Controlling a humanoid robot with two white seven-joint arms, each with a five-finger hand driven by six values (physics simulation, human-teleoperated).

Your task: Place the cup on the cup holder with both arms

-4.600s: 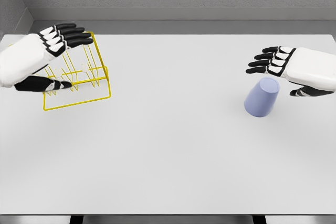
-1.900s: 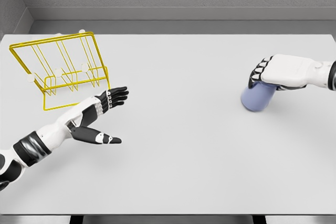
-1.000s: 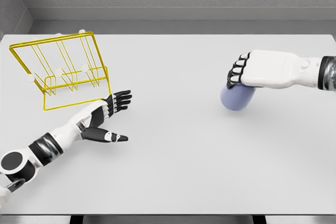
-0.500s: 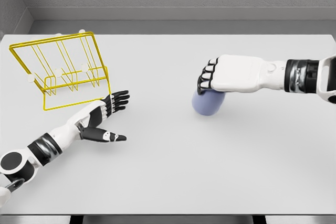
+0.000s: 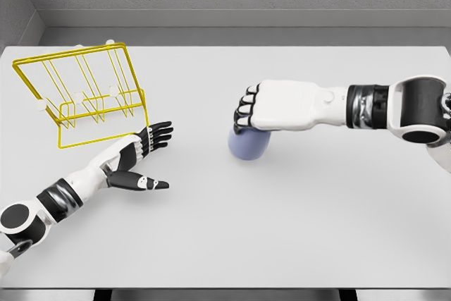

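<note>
1. Head view, far left: yellow wire rack (image 5: 84,96) standing just beyond the left hand (image 5: 137,160), fingertips near its front bar.
2. Left hand spread flat and empty, palm facing right, thumb out, looking set to receive.
3. Middle: lilac cup (image 5: 248,146) well to the right of that open palm, gripped from above by the right hand (image 5: 271,107), fingers curled over it.
4. Cup's long axis roughly upright, slightly tilted.
5. Judgement: handover leftward next; left hand nearer the rack.

Cup holder (image 5: 84,93) far left on table (image 5: 282,230); cup (image 5: 248,146) mid-table, well right.
</note>
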